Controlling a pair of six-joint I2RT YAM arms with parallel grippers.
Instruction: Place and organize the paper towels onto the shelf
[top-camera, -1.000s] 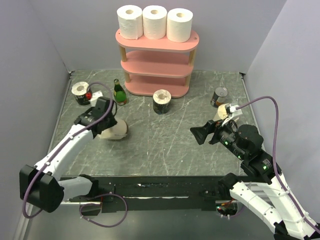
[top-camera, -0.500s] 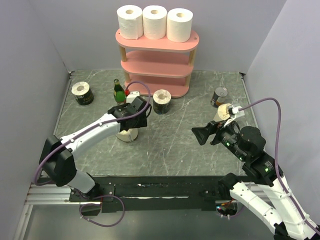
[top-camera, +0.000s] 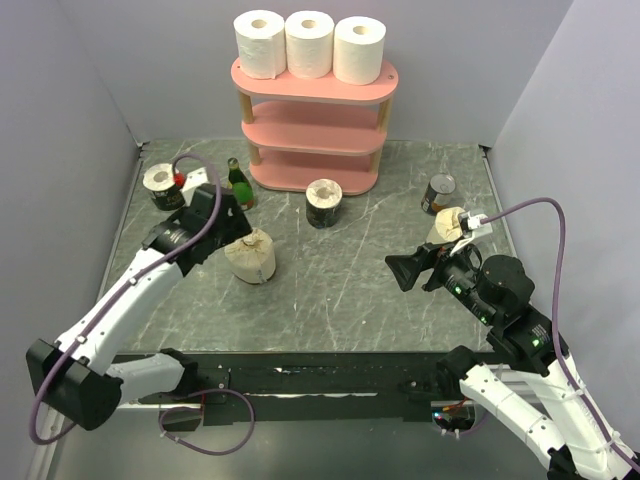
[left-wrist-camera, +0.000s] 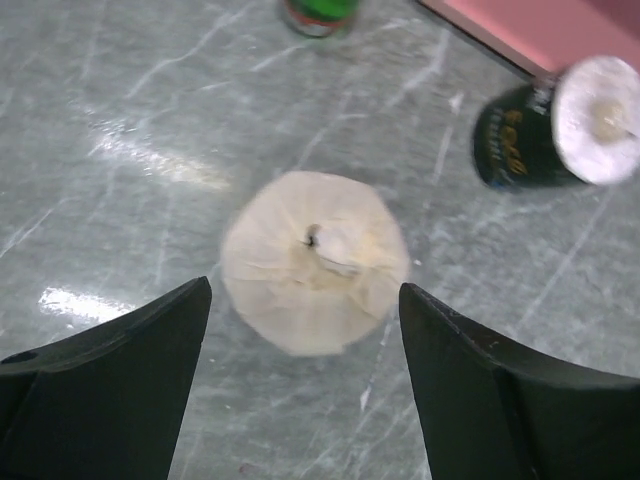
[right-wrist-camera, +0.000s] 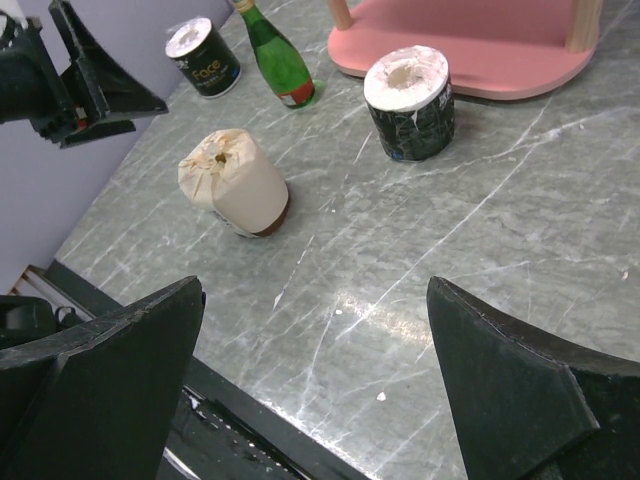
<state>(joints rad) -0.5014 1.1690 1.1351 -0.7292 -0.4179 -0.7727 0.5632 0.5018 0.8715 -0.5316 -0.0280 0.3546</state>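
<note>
Top view: pink shelf (top-camera: 372, 77) stood at the far side of the tabletop (top-camera: 330, 290). Three white paper towels (top-camera: 309, 43) sat in a row on its top board; the middle and bottom boards were bare. One dark-banded roll (top-camera: 324, 203) stood just before the shelf foot, another (top-camera: 160, 186) at far left beside the green bottle (top-camera: 238, 185). A cream roll (top-camera: 251, 256) stood upright mid-left. The left gripper (top-camera: 230, 212) hovered just behind it. A second cream roll (top-camera: 447, 222) sat near the metal can (top-camera: 438, 193), behind the right gripper (top-camera: 405, 270).

Left wrist view: left gripper (left-wrist-camera: 303, 290) spread wide, looking down on the cream roll (left-wrist-camera: 313, 260). Both fingers (left-wrist-camera: 110, 390) were clear of it.

Right wrist view: right gripper (right-wrist-camera: 315, 285) spread wide, holding nothing, above bare tabletop (right-wrist-camera: 400, 260). Cream roll (right-wrist-camera: 235, 185), dark-banded roll (right-wrist-camera: 410, 103) and shelf (right-wrist-camera: 480, 45) lay ahead of it.
</note>
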